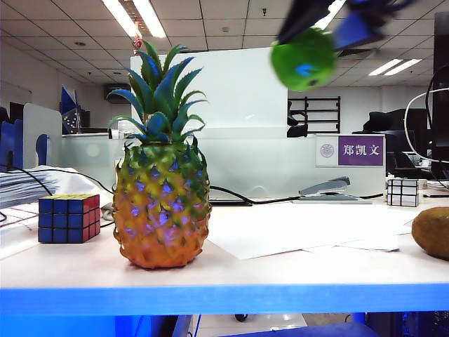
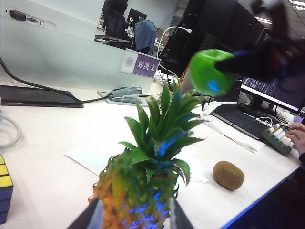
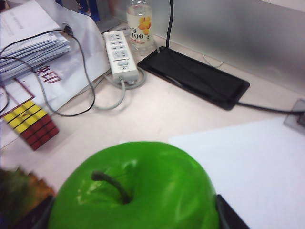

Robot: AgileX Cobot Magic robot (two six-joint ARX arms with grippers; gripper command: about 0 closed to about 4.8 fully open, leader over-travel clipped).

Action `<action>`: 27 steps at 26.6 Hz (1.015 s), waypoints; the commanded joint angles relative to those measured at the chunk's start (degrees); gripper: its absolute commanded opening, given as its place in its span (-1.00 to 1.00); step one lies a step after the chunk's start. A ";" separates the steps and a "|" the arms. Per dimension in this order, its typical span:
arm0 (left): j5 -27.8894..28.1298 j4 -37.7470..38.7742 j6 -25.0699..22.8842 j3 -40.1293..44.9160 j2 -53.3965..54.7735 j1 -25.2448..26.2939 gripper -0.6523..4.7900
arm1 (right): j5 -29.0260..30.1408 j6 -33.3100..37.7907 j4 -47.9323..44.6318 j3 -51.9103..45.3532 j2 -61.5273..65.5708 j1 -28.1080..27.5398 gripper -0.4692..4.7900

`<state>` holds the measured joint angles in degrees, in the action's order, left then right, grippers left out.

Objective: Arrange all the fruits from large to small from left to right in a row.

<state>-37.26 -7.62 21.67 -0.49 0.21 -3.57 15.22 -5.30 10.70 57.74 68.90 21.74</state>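
Note:
The pineapple [image 1: 161, 203] stands upright left of the table's middle, near the front edge. High in the air at the upper right hangs the green apple [image 1: 304, 60], blurred, with my right gripper [image 1: 330, 28] shut on it. In the right wrist view the apple [image 3: 133, 191] fills the space between the dark fingers [image 3: 228, 215], stem toward the camera. The brown kiwi [image 1: 431, 232] lies at the table's far right. My left gripper [image 2: 133, 217] is open, and the pineapple [image 2: 143, 191] shows beyond its two fingers. It is out of the exterior view.
A Rubik's cube [image 1: 68, 217] sits left of the pineapple. A small silver-white cube [image 1: 403, 192] and a stapler [image 1: 326, 189] are at the back right. White paper sheets [image 1: 302, 228] lie mid-table. A power strip [image 3: 120, 55], cables and a black pad [image 3: 193, 76] lie behind.

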 commanded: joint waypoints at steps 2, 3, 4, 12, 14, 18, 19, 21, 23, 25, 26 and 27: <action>-0.13 -1.92 1.18 -0.13 -0.09 0.04 -0.07 | -0.13 5.92 -10.47 -18.01 -13.75 0.13 -0.83; -0.26 -1.92 1.25 -0.13 -0.09 0.04 -0.07 | -0.11 5.97 -10.75 -19.91 -15.19 0.15 -0.83; -0.26 -1.92 1.25 -0.13 -0.09 0.04 -0.07 | -0.04 6.40 -10.67 -23.10 -17.35 0.15 -0.83; -0.24 -1.90 1.20 -0.13 -0.09 0.00 -0.07 | 1.64 5.31 -12.90 -27.82 -12.17 3.54 -0.83; -0.24 -1.90 1.18 -0.13 -0.09 0.02 -0.07 | 1.16 5.29 -15.23 -27.82 -8.50 4.79 -0.83; -0.24 -1.88 1.05 -0.13 -0.09 0.02 -0.07 | 0.81 5.31 -18.91 -27.80 -1.33 4.79 -0.83; -0.22 -1.88 1.03 -0.13 -0.09 0.02 -0.07 | 0.81 5.29 -19.26 -27.80 -0.55 4.79 -0.83; -0.20 -1.88 1.03 -0.13 -0.09 0.02 -0.07 | 1.07 5.31 -20.87 -27.82 1.95 4.85 -0.83; -0.20 -1.84 1.03 -0.11 -0.09 0.02 -0.07 | 1.44 5.31 -21.97 -27.78 3.17 4.87 -0.83; -0.17 -1.81 0.83 -0.11 -0.09 0.02 -0.07 | 1.53 5.31 -22.93 -27.78 4.46 4.87 -0.83; -0.17 -1.75 0.83 -0.11 -0.09 0.02 -0.07 | 1.64 5.31 -23.71 -27.78 5.14 4.87 -0.83; -0.17 -1.70 0.83 -0.11 -0.09 0.02 -0.07 | 1.62 5.31 -24.22 -27.78 5.42 4.87 -0.83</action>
<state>-37.30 -8.80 22.72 -0.49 0.21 -3.57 16.36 0.16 -10.83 29.67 74.24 26.57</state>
